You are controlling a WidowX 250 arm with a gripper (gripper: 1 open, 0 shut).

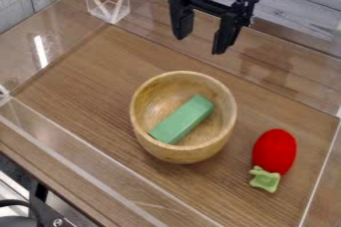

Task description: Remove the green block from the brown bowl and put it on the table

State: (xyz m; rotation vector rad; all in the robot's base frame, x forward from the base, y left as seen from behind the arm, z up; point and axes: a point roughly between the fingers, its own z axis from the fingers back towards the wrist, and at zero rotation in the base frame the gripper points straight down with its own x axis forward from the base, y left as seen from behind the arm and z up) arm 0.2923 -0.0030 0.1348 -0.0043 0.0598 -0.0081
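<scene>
A green block (182, 118) lies slanted inside the brown wooden bowl (150, 136), which stands near the middle of the wooden table (94, 82). My black gripper (200, 32) hangs above and behind the bowl, pointing down. Its two fingers stand wide apart with nothing between them. It is well clear of the bowl and the block.
A red strawberry-shaped toy (274, 150) with a green stem lies to the right of the bowl. Clear acrylic walls (54, 47) border the table on the left, front and right. A clear bracket (107, 5) stands at the back left.
</scene>
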